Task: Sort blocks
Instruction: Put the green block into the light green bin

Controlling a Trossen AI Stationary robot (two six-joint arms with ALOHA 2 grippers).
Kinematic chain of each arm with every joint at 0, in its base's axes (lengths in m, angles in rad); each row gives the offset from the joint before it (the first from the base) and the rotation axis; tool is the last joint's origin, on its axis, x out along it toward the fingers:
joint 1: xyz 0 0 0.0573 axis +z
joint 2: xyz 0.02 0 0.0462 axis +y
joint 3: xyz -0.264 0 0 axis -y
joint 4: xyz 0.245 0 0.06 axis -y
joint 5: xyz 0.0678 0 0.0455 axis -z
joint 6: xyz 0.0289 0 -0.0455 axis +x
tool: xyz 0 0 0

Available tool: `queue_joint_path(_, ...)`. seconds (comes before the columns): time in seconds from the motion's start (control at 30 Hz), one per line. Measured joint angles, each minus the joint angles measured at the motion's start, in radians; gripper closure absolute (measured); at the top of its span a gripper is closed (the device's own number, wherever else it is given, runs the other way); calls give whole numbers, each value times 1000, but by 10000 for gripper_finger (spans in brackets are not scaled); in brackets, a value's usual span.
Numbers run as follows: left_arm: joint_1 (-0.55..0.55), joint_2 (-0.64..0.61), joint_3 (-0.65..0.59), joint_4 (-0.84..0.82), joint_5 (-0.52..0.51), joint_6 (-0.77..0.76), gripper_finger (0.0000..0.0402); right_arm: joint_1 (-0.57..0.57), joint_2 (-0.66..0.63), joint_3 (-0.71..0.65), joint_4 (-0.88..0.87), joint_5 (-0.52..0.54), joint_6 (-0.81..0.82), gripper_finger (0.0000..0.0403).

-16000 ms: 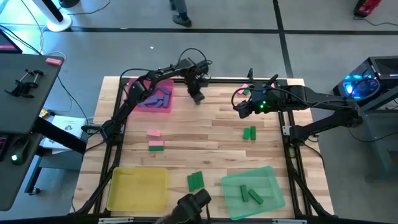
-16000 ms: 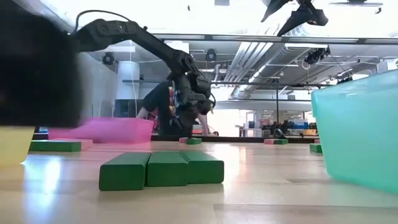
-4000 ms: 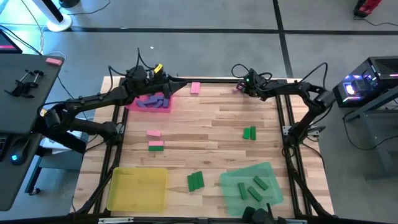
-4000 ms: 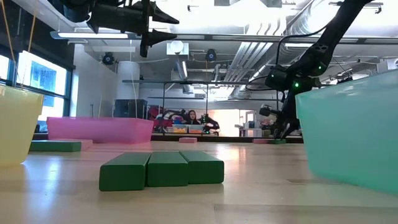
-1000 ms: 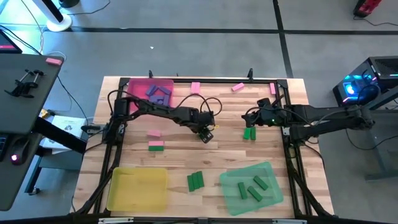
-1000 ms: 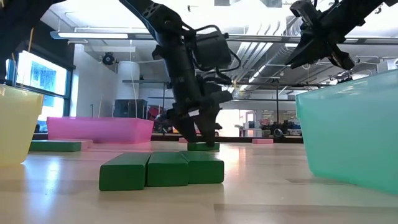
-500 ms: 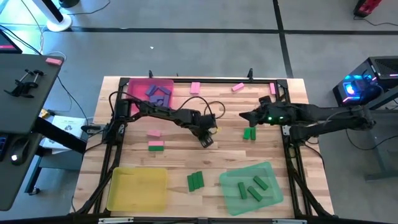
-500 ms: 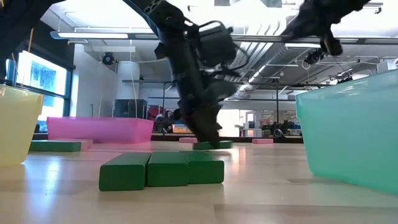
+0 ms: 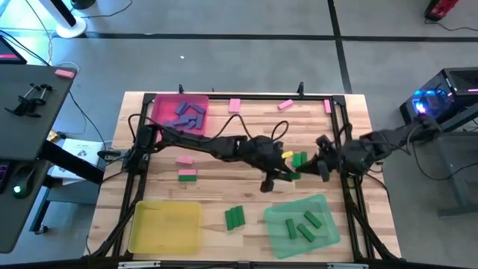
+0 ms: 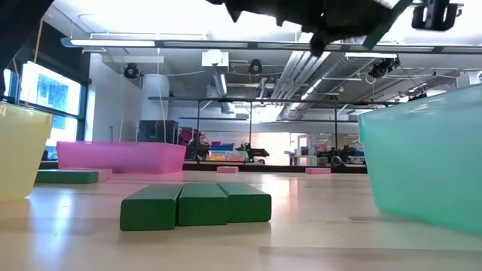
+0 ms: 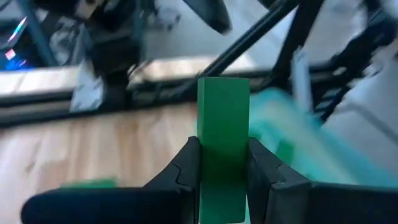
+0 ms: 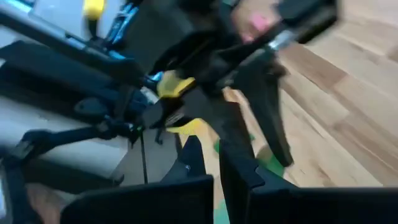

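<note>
Green block (image 11: 223, 134) clamped in left fingers (image 11: 189, 163); right fingers (image 12: 231, 167) clenched empty; three green blocks (image 10: 196, 204) foreground.

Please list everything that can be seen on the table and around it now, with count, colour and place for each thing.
table: one, light wood, under everything.
pink tray: one, far left corner.
purple blocks: several, exact count unclear, in the pink tray.
yellow tray: one, near left corner.
green tray: one, near right.
green blocks in tray: three, inside the green tray.
green block group: three side by side, between the yellow and green trays.
single green block: one, left side.
pink blocks: three along the far edge, two on the left.
held green block: one, in the left gripper.
left gripper: shut on the held green block, above the table's middle.
right gripper: shut, at the right side.
</note>
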Motion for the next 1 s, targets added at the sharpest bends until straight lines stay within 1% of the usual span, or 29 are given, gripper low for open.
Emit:
queue_joint_path(0.1, -25, 29, 0, 76, 48, -48, 356, 86, -2, 0, 54, 136, -27, 403)
queue_joint_path(0.17, -51, 59, -1, 110, 91, -81, 356, 119, -10, 0, 96, 218, -53, 403)
queue_joint_path(0.23, -77, 89, -2, 145, 125, -111, 356, 139, -21, 0, 125, 269, -81, 403)
queue_joint_path(0.33, -107, 122, -1, 195, 162, -173, 356, 150, -36, 0, 142, 290, -117, 403)
queue_joint_path(0.5, -127, 160, -2, 184, 247, -266, 356, 150, -57, 0, 139, 291, -164, 403)
queue_joint_path(0.57, -138, 172, -2, 189, 266, -305, 350, 150, -59, 0, 141, 316, -182, 403)
queue_joint_path(0.67, -157, 174, -2, 183, 257, -330, 310, 149, -59, 0, 148, 336, -202, 403)
queue_joint_path(0.77, -171, 175, -2, 180, 206, -325, 261, 150, -59, 0, 151, 333, -201, 403)
queue_joint_path(0.83, -172, 171, -2, 187, 201, -330, 232, 150, -59, 0, 153, 316, -201, 403)
queue_joint_path(0.97, -170, 165, 0, 181, 203, -330, 192, 150, -59, 0, 167, 290, -205, 403)
queue_joint_path(1.0, -163, 157, 0, 153, 216, -325, 185, 150, -58, 0, 172, 289, -210, 403)
